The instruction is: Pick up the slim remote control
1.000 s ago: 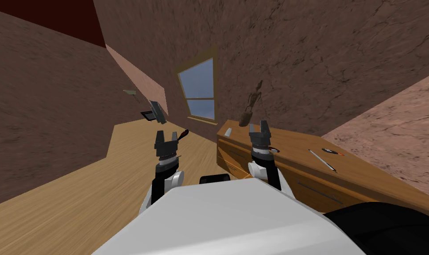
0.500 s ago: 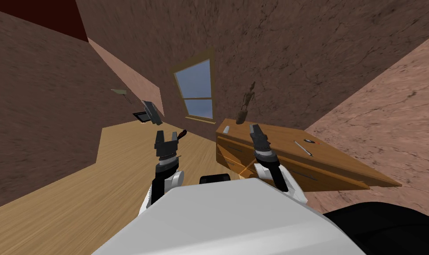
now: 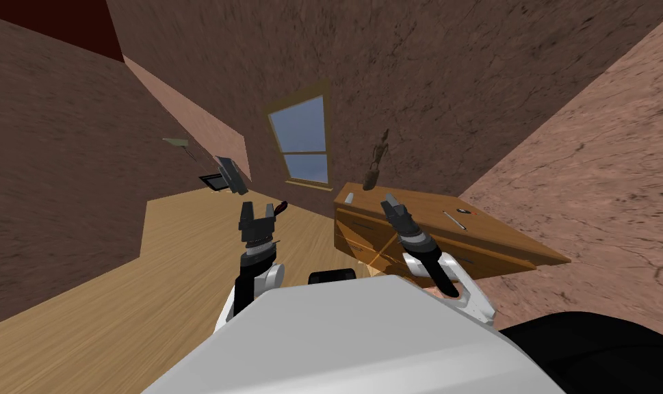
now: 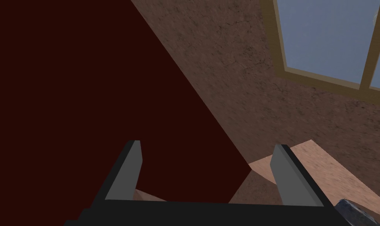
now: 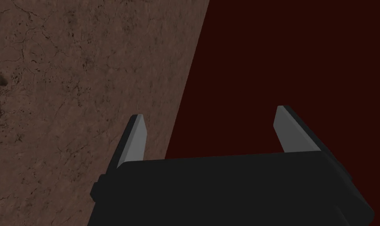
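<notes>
Remote (image 3: 453,219) on dresser (image 3: 501,236) top, well right of my right gripper (image 3: 390,203), long axis diagonal. Right arm nearer. Left gripper (image 3: 256,213) idle. Both spread, empty.

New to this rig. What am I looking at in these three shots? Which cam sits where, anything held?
This is a two-armed robot in a simulated house. The head view looks down from a camera on its head; the left gripper and right gripper show in the middle. The other two pictures come from cameras on each hand, looking along that hand's two grey fingers. Both pairs stand apart, so nothing is held. At the right gripper stands a wooden dresser. On its top: a brown figurine, a small grey item, a small dark item and a thin pale bar, probably the slim remote.
</notes>
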`<state>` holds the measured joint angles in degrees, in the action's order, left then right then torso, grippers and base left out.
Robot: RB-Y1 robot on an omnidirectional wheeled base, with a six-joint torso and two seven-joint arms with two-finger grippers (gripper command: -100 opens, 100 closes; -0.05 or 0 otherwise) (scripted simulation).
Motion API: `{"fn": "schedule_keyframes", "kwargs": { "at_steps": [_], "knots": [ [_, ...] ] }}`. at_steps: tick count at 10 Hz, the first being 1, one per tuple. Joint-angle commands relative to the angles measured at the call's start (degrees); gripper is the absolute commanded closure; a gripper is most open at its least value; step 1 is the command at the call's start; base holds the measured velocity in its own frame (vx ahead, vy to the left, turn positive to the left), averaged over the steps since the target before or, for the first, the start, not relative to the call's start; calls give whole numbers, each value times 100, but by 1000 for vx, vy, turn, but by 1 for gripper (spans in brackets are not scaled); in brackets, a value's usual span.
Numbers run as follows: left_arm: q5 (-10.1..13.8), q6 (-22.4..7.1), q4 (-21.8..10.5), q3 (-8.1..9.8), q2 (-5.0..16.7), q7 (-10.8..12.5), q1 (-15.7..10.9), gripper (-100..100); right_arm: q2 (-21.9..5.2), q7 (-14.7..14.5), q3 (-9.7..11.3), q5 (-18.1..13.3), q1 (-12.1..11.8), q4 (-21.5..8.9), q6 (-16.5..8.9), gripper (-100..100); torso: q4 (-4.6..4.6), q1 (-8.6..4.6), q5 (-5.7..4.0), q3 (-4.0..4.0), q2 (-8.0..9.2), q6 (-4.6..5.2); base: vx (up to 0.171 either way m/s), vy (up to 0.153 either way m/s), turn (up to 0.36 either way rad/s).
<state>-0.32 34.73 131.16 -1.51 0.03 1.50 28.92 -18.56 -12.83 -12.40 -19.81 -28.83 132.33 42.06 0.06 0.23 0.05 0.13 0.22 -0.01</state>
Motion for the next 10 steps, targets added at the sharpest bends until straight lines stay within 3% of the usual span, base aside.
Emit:
{"fn": "schedule_keyframes", "kwargs": {
  "at_steps": [1,2,4,5,6,7,9,10],
  "knots": [
    [0,0,0,0,0,0,0,0,-253,-238,-197,-286,-60,-129,242,-100,0,0,0,0,0,0,-61,60,-45],
    [0,0,0,0,0,0,0,0,-253,-238,-197,-320,-60,-129,242,-100,0,2,0,0,1,1,-39,50,-22],
    [0,0,0,0,0,0,0,0,-642,-613,-563,-723,-181,-316,593,-100,-2,-1,0,-6,-10,0,-40,65,-33],
    [0,0,0,0,0,0,0,0,-713,-622,-567,-844,-181,-316,593,-100,-2,7,1,-4,-6,0,-42,67,-22],
    [0,0,0,0,0,0,0,0,-933,-816,-763,-1044,-255,-419,773,-100,-2,5,1,-5,-8,-1,-30,65,-5],
    [0,0,0,0,0,0,0,0,-955,-816,-763,-1115,-255,-419,773,-100,-3,4,1,-6,-11,0,-17,51,-7],
    [0,0,0,0,0,0,0,0,-1339,-1200,-1112,-1523,-430,-641,1137,-100,-4,2,0,-11,-18,-1,-14,73,14],
    [0,0,0,0,0,0,0,0,-1464,-1200,-1172,-1665,-430,-641,1137,-100,-4,10,2,-11,-19,-1,-12,78,4]
  ]
}}
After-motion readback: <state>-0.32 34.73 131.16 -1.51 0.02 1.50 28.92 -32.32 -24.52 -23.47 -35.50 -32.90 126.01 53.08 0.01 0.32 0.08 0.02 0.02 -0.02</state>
